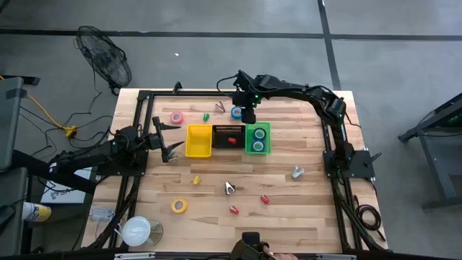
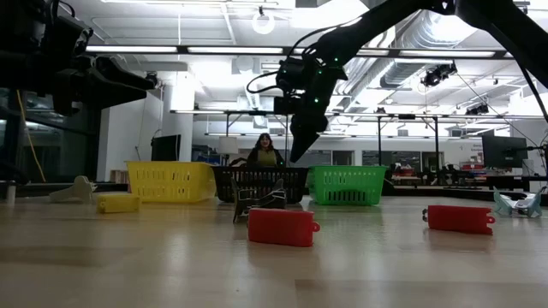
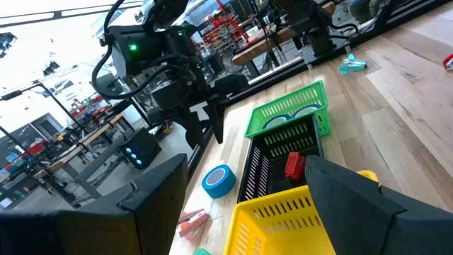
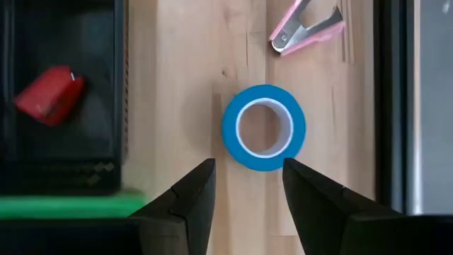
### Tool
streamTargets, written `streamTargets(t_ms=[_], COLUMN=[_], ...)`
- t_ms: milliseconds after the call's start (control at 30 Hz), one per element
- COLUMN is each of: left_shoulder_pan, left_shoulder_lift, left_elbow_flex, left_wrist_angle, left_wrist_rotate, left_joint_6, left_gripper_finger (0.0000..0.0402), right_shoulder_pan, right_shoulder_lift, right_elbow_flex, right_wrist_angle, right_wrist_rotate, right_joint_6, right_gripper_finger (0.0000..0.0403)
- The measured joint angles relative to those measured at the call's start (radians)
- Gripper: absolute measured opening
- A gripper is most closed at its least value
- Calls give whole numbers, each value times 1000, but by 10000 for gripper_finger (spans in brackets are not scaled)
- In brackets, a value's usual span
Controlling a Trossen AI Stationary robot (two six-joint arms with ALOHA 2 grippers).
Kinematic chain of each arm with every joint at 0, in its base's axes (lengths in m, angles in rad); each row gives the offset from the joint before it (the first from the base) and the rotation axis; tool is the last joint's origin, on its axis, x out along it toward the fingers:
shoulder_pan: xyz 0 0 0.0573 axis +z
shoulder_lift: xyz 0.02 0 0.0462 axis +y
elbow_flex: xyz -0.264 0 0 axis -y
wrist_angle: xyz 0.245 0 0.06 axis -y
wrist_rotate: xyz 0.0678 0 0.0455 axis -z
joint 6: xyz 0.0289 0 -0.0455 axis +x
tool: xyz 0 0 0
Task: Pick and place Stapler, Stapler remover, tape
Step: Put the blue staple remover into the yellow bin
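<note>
My right gripper (image 4: 248, 180) is open and points down over the blue tape roll (image 4: 263, 127), which lies flat on the table near the far edge (image 1: 237, 112); the fingertips stand just short of it and above it (image 2: 300, 152). A pink staple remover (image 4: 306, 30) lies beyond the roll. A red stapler (image 4: 51, 94) lies in the black bin (image 1: 227, 136). The green bin (image 1: 258, 139) holds two tape rolls. My left gripper (image 1: 170, 141) is open and hovers left of the yellow bin (image 1: 199, 141).
A pink tape roll (image 1: 177, 117) lies far left and a yellow one (image 1: 179, 206) near left. Red staplers (image 1: 265, 198) (image 1: 234, 210), a yellow stapler (image 1: 195, 180) and staple removers (image 1: 229, 188) (image 1: 297, 172) are scattered on the near half. A large white dome-shaped object sits at the near-left corner.
</note>
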Motion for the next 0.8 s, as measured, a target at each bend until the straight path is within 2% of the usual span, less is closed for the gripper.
streamTargets(t_ms=[133,233,433,633,800], left_shoulder_pan=[0,0,0,0,0], left_shoulder_lift=[0,0,0,0,0], left_elbow_flex=[0,0,0,0,0], left_wrist_angle=[0,0,0,0,0], left_wrist_rotate=[0,0,0,0,0], left_joint_6=[0,0,0,0,0], left_gripper_finger=[282,282,282,282,282], right_shoulder_pan=[-1,4,19,22,10], right_shoulder_lift=[0,5,2,-30,-64], right_elbow_flex=[0,0,-1,-1,-1], right_wrist_angle=[6,-1,-138,-277,-435], right_wrist_rotate=[-1,5,130,221,236], right_joint_6=[-124,-123,148,277,380], right_gripper_finger=[155,155,155,155,155])
